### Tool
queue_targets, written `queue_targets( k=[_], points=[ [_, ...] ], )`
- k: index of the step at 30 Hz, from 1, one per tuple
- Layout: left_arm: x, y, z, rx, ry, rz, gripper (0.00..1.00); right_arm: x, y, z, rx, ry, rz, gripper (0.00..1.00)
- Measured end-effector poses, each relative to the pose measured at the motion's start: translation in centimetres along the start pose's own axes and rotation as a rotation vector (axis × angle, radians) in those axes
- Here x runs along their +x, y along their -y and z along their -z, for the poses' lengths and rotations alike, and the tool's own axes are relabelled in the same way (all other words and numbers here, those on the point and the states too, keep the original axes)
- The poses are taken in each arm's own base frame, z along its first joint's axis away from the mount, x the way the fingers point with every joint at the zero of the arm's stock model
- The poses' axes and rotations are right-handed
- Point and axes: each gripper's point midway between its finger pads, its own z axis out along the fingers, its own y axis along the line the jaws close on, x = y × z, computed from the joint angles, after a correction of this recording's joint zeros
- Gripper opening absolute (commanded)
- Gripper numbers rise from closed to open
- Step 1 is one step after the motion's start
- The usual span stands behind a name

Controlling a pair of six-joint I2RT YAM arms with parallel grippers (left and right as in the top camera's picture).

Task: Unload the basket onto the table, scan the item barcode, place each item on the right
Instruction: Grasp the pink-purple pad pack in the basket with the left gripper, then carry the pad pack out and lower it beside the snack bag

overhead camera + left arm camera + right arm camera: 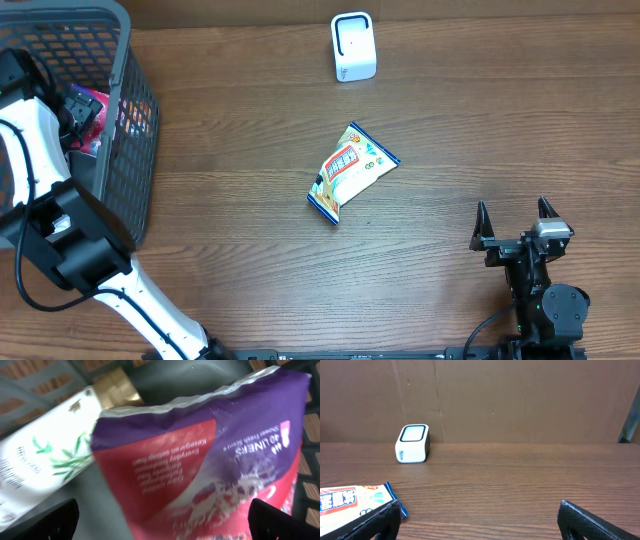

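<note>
The left tool point(162, 517) hung spread wide inside the grey basket point(140, 140), one tip on each side of a purple-and-red liner pouch point(210, 455), gripping nothing. A white bottle with a gold cap point(55, 450) lay just beside the pouch. The step in hand looked like picking an item out of the basket. The next move would call for closing on the pouch's crimped top edge and lifting it clear of the mesh wall, which crowded that arm. No barcode showed on the pouch, so it might need turning.

Mid-counter a snack packet point(352, 170) lay flat, well apart from the white scanner point(353, 47) near the far edge. Bare counter point(230, 250) lay between them.

At the near right, the right tool point(513, 212) stood wide and empty, well apart from the packet.
</note>
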Motion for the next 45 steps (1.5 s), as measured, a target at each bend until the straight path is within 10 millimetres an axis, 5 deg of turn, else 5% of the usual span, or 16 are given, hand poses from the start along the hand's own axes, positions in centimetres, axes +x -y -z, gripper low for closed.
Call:
queue_targets(
  k=[5,8,11,16,29,33,40,45],
  points=[
    [0.5,0.6,-1.3,0.027,-0.025,-0.001,0.96,0.0,0.0,0.0,0.0,0.0,0.0,1.0],
    [1.1,0.6,-2.1,0.029,-0.052,-0.002,0.82,0.0,0.0,0.0,0.0,0.0,0.001,1.0],
    [1.8,0.6,-3.2,0.028,-0.081,0.008,0.44,0.0,0.0,0.0,0.0,0.0,0.0,1.0],
    [1.5,1.0,-3.1,0.041,-0.077,0.018,0.06,0.0,0.0,0.0,0.0,0.0,0.0,1.0],
    [1.7,0.6,-1.3,0.036,-0.086,-0.053,0.04,0.0,0.0,0.0,0.0,0.0,0.0,1.0],
    [0.5,0.8,2.8,0.067,-0.025,-0.057,0.04,0.0,0.0,0.0,0.0,0.0,0.0,1.0],
    [-2.5,0.9,17.8,0.21,0.224,-0.042,0.04,0.0,0.0,0.0,0.0,0.0,0.0,1.0],
    [-1.0,0.5,25.3,0.318,0.282,-0.049,0.04,0.0,0.0,0.0,0.0,0.0,0.0,1.0]
  ],
)
